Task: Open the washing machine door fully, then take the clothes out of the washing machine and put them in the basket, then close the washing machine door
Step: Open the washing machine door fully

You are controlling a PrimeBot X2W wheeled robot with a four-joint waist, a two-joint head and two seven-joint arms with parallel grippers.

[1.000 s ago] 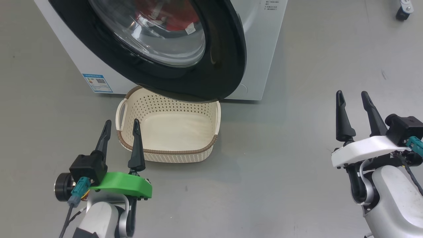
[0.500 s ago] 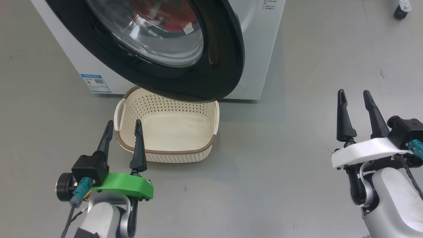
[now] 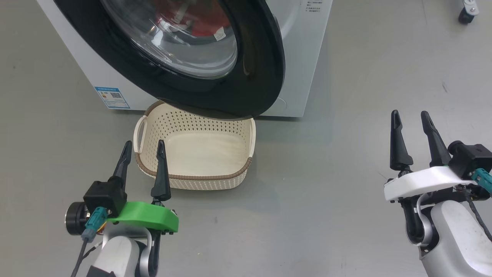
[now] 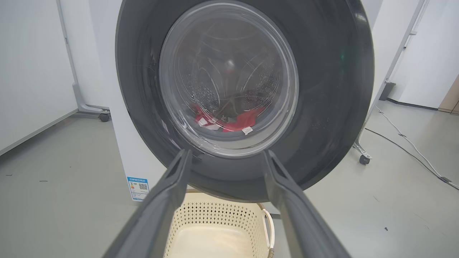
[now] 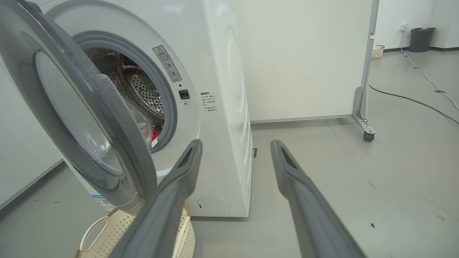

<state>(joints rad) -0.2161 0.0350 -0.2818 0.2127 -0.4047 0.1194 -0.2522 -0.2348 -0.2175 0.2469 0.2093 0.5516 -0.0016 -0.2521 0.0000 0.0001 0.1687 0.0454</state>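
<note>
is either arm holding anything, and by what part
Nothing is held: both pairs of jaws stand open and empty, the left near the basket.

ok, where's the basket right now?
Head view, left of centre: the basket sits on the floor before the washing machine, far edge under the washing machine door, left gripper by its near-left corner.

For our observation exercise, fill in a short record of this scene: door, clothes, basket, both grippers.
door: washing machine door partly open, overhanging the basket
clothes: red, inside the drum
basket: empty, on the floor
left gripper: open, empty, by the basket's corner
right gripper: open, empty, above bare floor
</note>
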